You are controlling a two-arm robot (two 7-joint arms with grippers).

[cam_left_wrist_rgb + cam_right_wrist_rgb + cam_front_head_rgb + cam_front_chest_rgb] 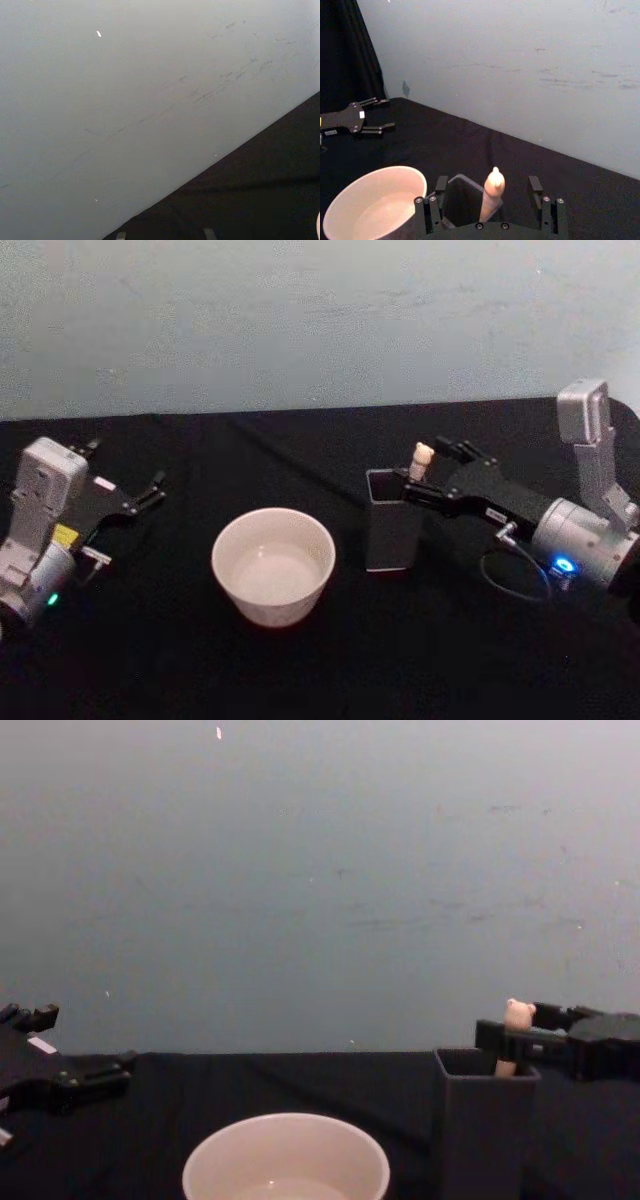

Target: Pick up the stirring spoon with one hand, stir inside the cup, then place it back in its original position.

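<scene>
**Spoon in the holder, right gripper open around it**

Your spoon [422,458] stands in the dark holder [392,530], with the top of its beige handle poking above the rim. The holder sits on the worktop [300,670] just to the right of the cup [273,565].

Your right gripper [428,476] is level with the handle top. One finger is on each side of it, spread wide, and the right wrist view shows clear space between both fingers and the handle. It has hold of nothing.

Your left gripper [125,470] rests out at the left of the worktop, well apart from the cup, fingers spread and empty.

The spoon is not in the cup and not in a grip, so this is one end of the job. I can't tell from this moment alone whether the stir is done. If it isn't, all three steps remain: close on the handle, lift clear and stir, then return the spoon.
</scene>
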